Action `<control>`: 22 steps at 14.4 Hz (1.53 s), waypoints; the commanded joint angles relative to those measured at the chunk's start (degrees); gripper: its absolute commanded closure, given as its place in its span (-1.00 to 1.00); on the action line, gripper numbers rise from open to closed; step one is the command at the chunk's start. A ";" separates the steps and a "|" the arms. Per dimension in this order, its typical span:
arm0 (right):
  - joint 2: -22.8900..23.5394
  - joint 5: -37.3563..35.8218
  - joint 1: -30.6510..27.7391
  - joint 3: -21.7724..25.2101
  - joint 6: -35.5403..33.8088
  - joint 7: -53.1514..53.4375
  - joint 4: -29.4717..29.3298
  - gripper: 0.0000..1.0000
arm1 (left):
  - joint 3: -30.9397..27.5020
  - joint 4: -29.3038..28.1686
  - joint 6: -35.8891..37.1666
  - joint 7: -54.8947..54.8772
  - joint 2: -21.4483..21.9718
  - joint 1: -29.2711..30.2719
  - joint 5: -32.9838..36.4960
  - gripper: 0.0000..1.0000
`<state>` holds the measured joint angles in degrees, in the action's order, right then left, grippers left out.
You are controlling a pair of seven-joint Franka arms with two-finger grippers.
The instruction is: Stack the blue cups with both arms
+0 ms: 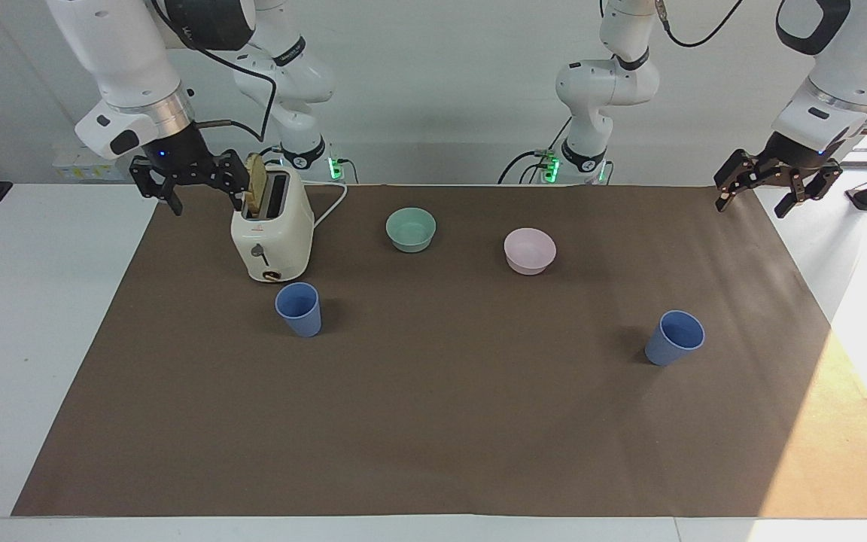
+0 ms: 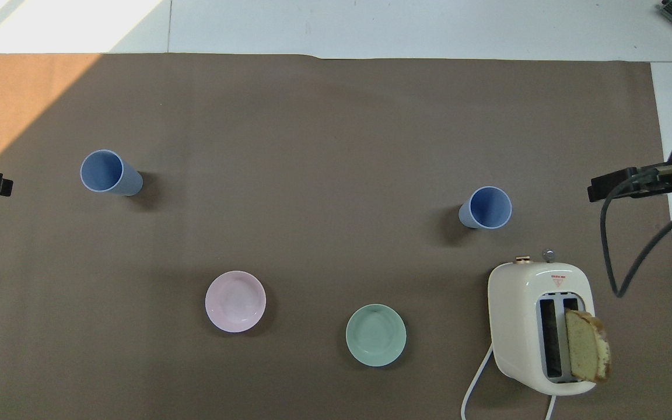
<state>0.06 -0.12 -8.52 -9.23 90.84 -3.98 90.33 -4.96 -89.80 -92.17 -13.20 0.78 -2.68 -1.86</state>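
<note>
My left gripper (image 1: 778, 193) hangs open and empty over mat (image 1: 433, 421) edge at left arm's end of table. My right gripper (image 1: 189, 190) also open, empty, high in air, well clear of toaster (image 1: 272, 237) and bread slice (image 1: 256, 184) in its slot. Both arms wait. One blue cup (image 1: 299, 309) stands upright, farther from robots than toaster, just beside it. Other blue cup (image 1: 674, 337) upright toward left arm's end, well apart from first. Teal bowl (image 1: 411, 229) and pink bowl (image 1: 529, 251) sit between, nearer to robots.
</note>
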 commanded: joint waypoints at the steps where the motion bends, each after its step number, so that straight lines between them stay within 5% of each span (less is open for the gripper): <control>1: -0.77 1.18 -0.79 -0.35 0.66 0.72 0.99 -1.00 | -0.22 -0.11 0.59 0.54 0.37 -0.22 0.89 -1.00; 12: -0.77 1.27 -0.44 -0.62 1.10 0.55 1.07 -1.00 | -0.40 -3.35 -6.16 0.02 -0.69 -0.05 0.81 -1.00; 22: -0.94 1.27 -0.79 -0.44 1.01 0.64 1.34 -1.00 | -0.40 -6.26 -20.76 -0.51 -10.26 1.71 0.37 -1.00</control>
<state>0.06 -0.12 -8.53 -9.33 90.87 -3.97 90.33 -5.52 -95.82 -110.69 -13.25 -8.14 -1.79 -1.84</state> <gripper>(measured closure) 0.000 0.000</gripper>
